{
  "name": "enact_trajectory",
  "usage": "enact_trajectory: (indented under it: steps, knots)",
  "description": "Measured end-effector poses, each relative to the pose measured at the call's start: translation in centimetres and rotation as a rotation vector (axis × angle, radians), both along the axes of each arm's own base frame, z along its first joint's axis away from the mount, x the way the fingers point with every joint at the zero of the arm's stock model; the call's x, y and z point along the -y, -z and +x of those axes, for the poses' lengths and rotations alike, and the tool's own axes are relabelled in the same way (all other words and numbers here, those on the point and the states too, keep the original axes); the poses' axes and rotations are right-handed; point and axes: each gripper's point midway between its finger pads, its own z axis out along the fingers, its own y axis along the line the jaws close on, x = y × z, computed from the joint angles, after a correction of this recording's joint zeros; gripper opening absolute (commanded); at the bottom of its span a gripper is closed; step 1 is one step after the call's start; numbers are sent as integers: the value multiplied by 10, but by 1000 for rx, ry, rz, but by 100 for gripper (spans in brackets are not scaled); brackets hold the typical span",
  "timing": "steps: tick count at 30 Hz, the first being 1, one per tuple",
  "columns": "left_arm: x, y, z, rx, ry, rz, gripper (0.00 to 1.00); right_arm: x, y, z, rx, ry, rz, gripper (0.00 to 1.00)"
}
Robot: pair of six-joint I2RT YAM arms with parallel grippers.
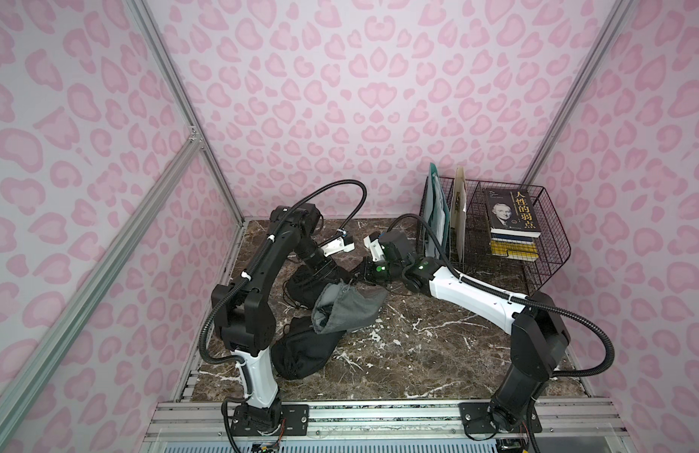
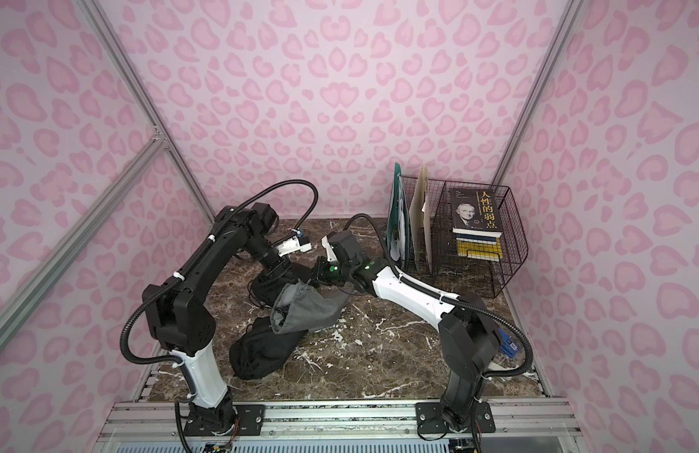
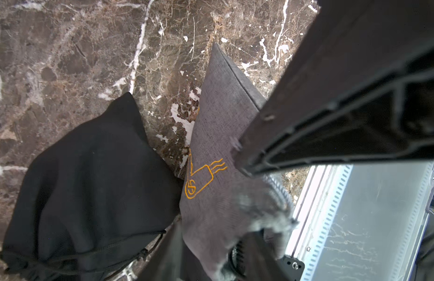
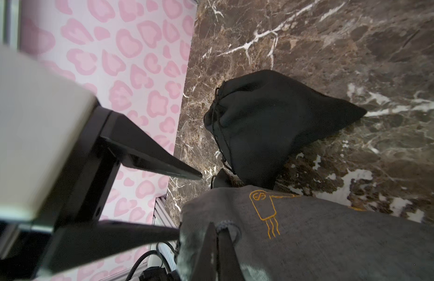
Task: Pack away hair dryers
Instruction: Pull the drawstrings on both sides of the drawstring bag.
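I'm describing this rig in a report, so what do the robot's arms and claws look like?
The left arm and right arm are boxy black links, each with one white segment. A black ribbed hose runs along each, fixed by white zip ties. Green lights glow on the right arm's joints. The left claw and right claw have tapered black fingers.

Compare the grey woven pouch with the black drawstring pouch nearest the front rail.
The grey woven pouch bears a gold dryer outline; the black drawstring pouch shows no print. The grey one is pinched at its rim by the right gripper; the black one lies ungripped. Both are bulging fabric pouches.
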Motion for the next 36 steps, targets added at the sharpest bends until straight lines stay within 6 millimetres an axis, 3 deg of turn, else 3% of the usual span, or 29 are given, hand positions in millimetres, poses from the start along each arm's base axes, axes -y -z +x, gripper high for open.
enact_trajectory:
  steps: [7, 14, 18, 23, 30, 36]
  knots:
    - [-18, -16, -15, 54, -40, -1, 79, 14, -14, 4, 23, 24, 11, 0]
    - [-52, -40, -45, 150, -116, 12, 72, 67, -24, 23, 40, 130, 13, 0]
    - [-59, -36, -75, 166, -126, 25, 65, 81, -37, 31, 66, 153, 16, 0]
    - [-68, -12, -101, 160, -136, 57, 71, 93, -49, 33, 88, 161, 10, 0]
    - [-70, 14, -78, 155, -158, 84, 81, 106, -67, 28, 132, 158, 20, 0]
    - [-59, 41, -32, 103, -216, 64, 81, 106, -61, 22, 118, 133, 20, 0]
